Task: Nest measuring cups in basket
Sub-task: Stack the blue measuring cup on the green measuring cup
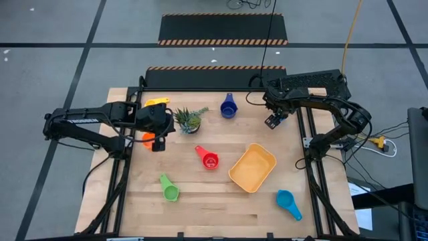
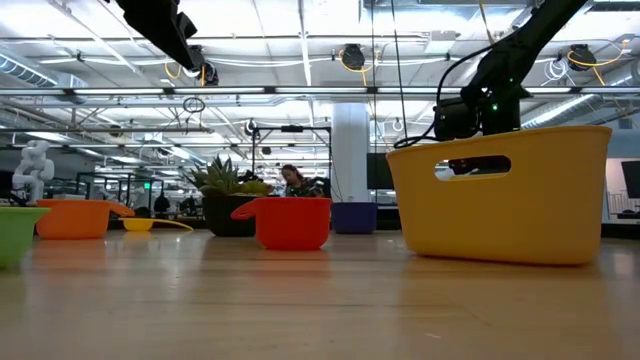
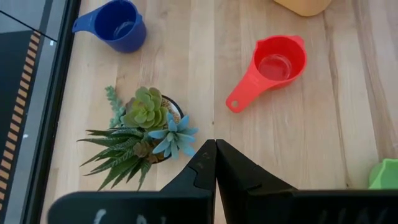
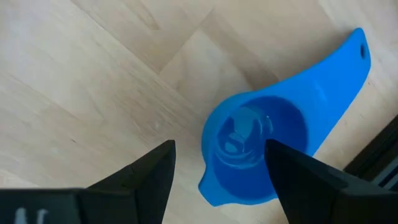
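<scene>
My right gripper (image 1: 273,121) hangs open at the far right of the table, pointing down over a blue measuring cup (image 4: 255,149), which lies mouth up on the wood. One finger (image 4: 292,174) shows over the cup's bowl, the other (image 4: 152,171) over bare wood beside its spout. The orange-yellow basket (image 1: 253,167) stands right of the middle with nothing in it. The dark blue (image 1: 228,107), red (image 1: 208,158), green (image 1: 168,188), light blue (image 1: 288,203) and yellow (image 1: 157,102) cups lie scattered. My left gripper (image 1: 158,142) hovers shut at the left. My right gripper stands astride the blue cup's wall on the spout side (image 4: 208,180), coming from above. Whether either finger touches the cup I cannot tell.
A small spiky potted plant (image 1: 188,119) stands just right of my left gripper. An orange cup (image 1: 146,139) lies partly under that gripper. Bare wood lies along the near edge between the green and light blue cups.
</scene>
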Motion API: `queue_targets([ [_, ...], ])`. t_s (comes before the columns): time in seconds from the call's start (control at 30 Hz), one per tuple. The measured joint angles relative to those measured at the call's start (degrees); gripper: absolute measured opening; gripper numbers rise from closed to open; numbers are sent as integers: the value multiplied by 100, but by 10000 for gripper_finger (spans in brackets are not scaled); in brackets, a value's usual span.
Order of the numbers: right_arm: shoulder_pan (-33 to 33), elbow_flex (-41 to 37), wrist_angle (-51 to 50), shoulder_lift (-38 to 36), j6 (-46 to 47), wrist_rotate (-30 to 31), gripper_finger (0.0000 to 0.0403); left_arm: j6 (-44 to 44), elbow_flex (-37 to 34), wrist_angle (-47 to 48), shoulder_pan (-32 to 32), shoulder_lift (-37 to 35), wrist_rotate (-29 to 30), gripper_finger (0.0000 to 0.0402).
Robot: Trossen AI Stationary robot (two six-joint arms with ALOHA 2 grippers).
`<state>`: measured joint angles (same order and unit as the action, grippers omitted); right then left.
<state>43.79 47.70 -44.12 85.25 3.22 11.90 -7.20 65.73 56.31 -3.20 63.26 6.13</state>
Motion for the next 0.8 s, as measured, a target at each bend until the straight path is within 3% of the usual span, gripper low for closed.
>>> queue_targets([
  [0.8, 0, 0, 25, 0, 0, -1, 242, 99, 0, 59, 0, 0, 2, 10],
])
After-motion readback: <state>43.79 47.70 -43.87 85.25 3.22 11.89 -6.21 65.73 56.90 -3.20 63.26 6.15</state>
